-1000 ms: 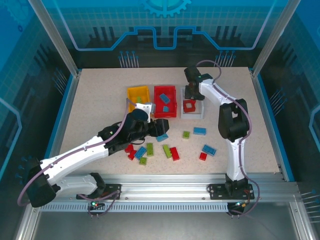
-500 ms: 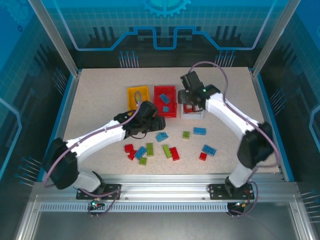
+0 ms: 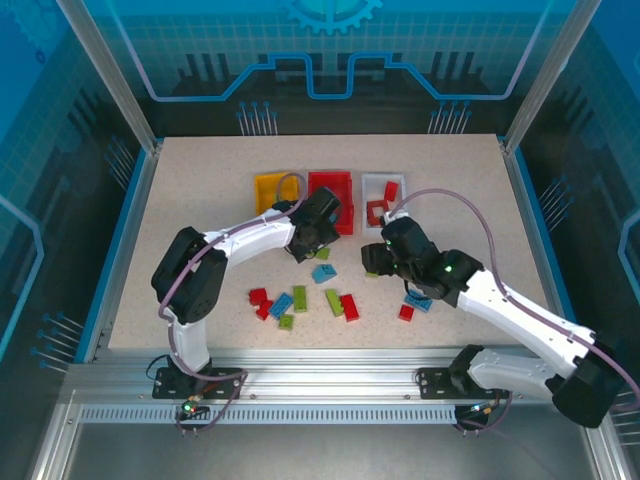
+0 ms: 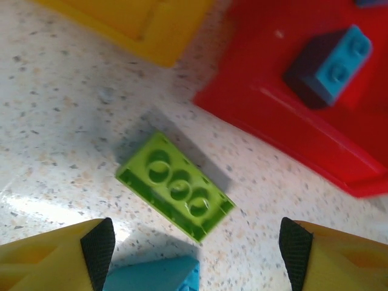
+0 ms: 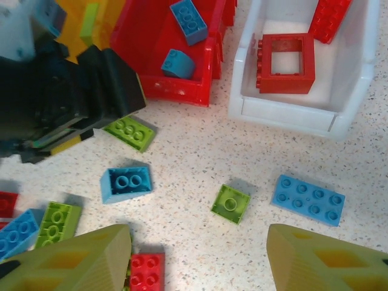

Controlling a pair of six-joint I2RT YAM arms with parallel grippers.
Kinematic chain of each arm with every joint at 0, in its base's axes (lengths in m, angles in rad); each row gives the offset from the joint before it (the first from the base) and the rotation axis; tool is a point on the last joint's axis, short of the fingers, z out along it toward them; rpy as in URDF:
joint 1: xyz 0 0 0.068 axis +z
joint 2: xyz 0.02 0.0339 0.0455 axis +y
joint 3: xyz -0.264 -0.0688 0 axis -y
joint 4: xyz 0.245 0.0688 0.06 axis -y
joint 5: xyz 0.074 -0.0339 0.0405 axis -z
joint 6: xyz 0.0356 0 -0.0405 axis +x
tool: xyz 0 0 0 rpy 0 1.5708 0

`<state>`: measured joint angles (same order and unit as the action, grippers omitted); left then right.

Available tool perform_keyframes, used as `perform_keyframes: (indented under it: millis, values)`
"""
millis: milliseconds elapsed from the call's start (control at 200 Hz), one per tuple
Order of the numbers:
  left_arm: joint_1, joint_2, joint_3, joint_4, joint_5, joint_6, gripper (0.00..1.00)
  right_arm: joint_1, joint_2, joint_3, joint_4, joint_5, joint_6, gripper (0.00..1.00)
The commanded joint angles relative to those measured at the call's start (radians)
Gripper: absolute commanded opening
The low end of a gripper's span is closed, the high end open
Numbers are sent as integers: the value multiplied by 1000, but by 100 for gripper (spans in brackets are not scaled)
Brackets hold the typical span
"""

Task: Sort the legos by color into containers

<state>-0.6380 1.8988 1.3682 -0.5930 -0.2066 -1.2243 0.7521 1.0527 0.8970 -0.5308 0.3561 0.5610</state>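
Note:
My left gripper (image 4: 197, 254) hangs open just in front of the red container (image 4: 291, 121), with nothing between its fingers. Below it an upside-down lime green lego (image 4: 176, 185) lies on the table, a blue lego (image 4: 154, 276) beside it. The red container (image 3: 330, 195) holds blue legos (image 5: 188, 21). Left of it is the yellow container (image 3: 272, 190); right of it the white container (image 5: 351, 73) holds red legos (image 5: 285, 54). My right gripper (image 5: 200, 254) is open above a small green lego (image 5: 230, 204), which lies between its fingers' line. The left gripper (image 3: 308, 243) and right gripper (image 3: 372, 262) are close together.
Loose legos lie across the near table: a blue flat one (image 5: 308, 200), a blue block (image 5: 126, 183), a red one (image 5: 145, 273), and a mixed cluster (image 3: 300, 303) toward the front. The left gripper's black body (image 5: 79, 103) is close on the right gripper's left.
The right arm swung back from the white container to the loose legos and opened wider. The left gripper moved down toward the red container and opened; a green lego now lies beneath it.

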Motion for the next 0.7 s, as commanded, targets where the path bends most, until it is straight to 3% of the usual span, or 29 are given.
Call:
perform_keyframes:
  millis: [0,485,695]
  values:
    - [7,19,5,-19,-24,-163,77,13,-26,-12,6,8,22,63]
    - [5,118,40,-18,-53,-351,74,14,-24,-12,9,8,26,64]
    - [4,194,158,-169,-70,-414,74,14,-38,-24,6,12,34,64]
